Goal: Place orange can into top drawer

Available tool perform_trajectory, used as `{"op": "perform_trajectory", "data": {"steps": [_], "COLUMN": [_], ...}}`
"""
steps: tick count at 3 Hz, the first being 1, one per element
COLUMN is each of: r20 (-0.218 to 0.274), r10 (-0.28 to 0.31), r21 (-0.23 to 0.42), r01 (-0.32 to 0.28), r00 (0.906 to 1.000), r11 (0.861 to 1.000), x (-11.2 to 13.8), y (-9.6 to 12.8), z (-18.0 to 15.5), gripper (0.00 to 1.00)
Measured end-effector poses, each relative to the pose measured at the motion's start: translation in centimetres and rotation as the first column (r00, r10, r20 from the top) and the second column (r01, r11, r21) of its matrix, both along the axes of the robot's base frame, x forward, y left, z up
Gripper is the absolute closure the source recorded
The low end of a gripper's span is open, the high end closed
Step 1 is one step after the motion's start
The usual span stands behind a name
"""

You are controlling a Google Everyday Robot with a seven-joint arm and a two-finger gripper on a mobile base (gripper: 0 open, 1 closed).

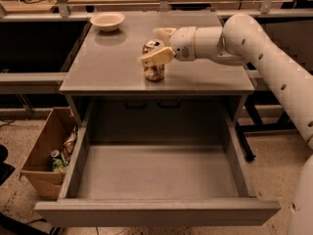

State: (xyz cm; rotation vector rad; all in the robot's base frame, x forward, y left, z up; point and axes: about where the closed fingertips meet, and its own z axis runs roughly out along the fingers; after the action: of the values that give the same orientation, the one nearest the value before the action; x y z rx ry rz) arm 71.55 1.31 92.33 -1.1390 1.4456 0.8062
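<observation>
The orange can (154, 70) stands upright on the grey cabinet top (112, 62), near its front middle. My gripper (158, 45) reaches in from the right with its fingers open. One finger (155, 57) lies in front of the can's upper part and the other (164, 32) behind it, so the can's top sits between them. The top drawer (156, 173) is pulled wide open below, and its flat grey floor holds nothing.
A pale shallow bowl (107, 21) sits at the back left of the cabinet top. A brown cardboard box (46, 153) with litter and a small green can (56, 161) stands on the floor left of the drawer. Shelving runs along the back.
</observation>
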Motion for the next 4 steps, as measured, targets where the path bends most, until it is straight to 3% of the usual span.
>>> {"op": "perform_trajectory", "data": {"steps": [3, 4], "r20": [0.0, 0.0], "r10": [0.0, 0.0], "r21": [0.0, 0.0], "r01": [0.0, 0.0], "r00": [1.0, 1.0], "r11": [1.0, 1.0], "x": [0.0, -0.01], "y": [0.01, 0.01], "z": [0.0, 0.0], "gripper": [0.89, 1.0]}}
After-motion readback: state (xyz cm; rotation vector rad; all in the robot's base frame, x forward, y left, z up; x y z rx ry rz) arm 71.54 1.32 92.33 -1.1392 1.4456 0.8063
